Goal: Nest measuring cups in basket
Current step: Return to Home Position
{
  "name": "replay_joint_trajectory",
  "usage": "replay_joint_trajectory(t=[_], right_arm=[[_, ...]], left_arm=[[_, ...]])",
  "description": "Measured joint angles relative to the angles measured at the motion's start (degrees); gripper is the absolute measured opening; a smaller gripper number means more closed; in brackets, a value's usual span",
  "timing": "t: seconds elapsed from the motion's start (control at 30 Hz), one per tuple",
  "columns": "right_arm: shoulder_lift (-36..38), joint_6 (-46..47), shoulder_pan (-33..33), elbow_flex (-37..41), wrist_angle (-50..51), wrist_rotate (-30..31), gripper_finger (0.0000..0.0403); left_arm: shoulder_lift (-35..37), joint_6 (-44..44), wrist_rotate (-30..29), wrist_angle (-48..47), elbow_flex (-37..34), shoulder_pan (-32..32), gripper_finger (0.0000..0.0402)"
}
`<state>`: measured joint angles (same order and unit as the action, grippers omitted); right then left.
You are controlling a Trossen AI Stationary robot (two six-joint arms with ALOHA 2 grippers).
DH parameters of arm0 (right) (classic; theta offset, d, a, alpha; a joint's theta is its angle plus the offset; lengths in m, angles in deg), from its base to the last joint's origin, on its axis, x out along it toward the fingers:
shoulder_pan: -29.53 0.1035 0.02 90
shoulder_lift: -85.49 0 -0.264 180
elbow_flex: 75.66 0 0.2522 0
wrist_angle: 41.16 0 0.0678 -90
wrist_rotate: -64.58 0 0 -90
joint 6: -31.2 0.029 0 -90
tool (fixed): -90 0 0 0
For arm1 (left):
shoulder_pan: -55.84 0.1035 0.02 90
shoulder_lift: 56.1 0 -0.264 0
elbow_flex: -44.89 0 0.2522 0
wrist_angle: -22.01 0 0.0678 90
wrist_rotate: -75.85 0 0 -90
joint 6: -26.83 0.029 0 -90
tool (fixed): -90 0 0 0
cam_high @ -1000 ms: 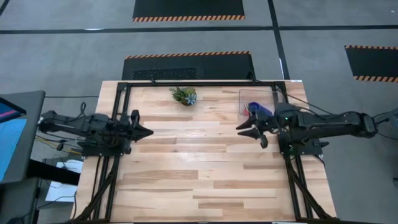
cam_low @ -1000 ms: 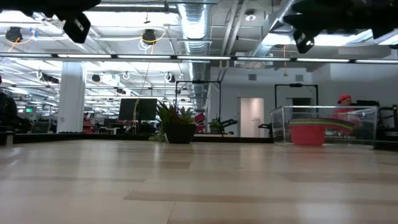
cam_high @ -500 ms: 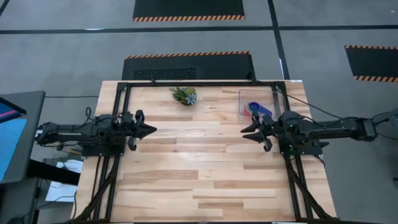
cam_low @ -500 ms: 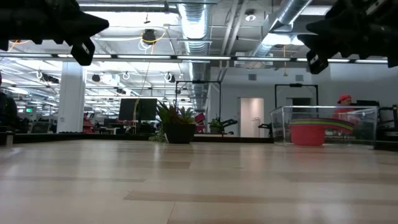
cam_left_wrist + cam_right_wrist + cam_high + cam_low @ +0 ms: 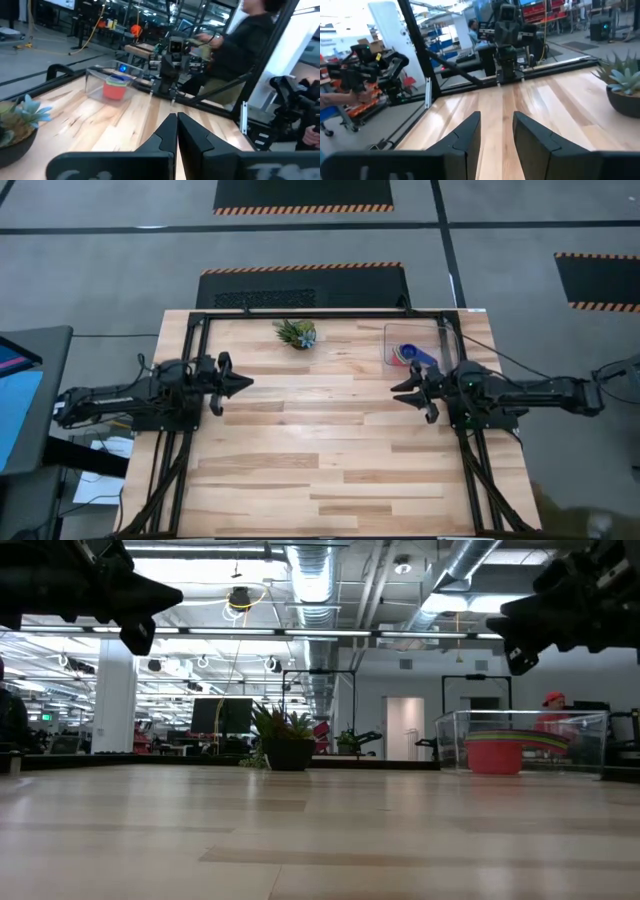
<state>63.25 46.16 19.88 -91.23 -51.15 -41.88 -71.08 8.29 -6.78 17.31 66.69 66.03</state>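
From above, I see a pale wooden table [image 5: 320, 470] with my two dark arms reaching in from either side, both held above the surface. The left gripper [image 5: 243, 383] hovers over the left part of the table, and in its wrist view the two fingers are pressed together with nothing between them. The right gripper [image 5: 400, 394] hovers over the right part, just in front of the basket [image 5: 390, 340]; its fingers stand a narrow gap apart and hold nothing.

The clear basket sits at the far right corner of the table. Inside it the measuring cups [image 5: 408, 354] are nested in one stack. From above, the dark blue cup [image 5: 410, 351] is on top, its handle pointing toward the right arm. From table height, the red cup [image 5: 495, 756] shows through the clear wall as the outermost one.

A small spiky potted plant [image 5: 297, 333] stands at the far edge, near the middle. A person [image 5: 250, 35] in dark clothing is behind the table.
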Motion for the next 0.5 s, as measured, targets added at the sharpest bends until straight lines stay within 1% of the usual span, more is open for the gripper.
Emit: replay_joint_trajectory(t=[0.17, 0.33, 0.5], right_arm=[[5.7, 0.1, -0.4, 1.2, 2.5, -0.3, 0.0139], [10.4, 0.2, -0.9, 1.2, 8.8, 2.4, 0.0137], [14.4, 0.0, -1.5, 1.2, 11.4, 3.7, 0.0138]], left_arm=[[0.0, 0.1, 2.4, 1.9, 0.0, 1.8, 0.0], [0.0, 0.9, 0.9, 0.2, 0.0, 3.4, 0.0], [0.0, 2.4, 0.7, 0.8, 0.0, 5.0, 0.0]])
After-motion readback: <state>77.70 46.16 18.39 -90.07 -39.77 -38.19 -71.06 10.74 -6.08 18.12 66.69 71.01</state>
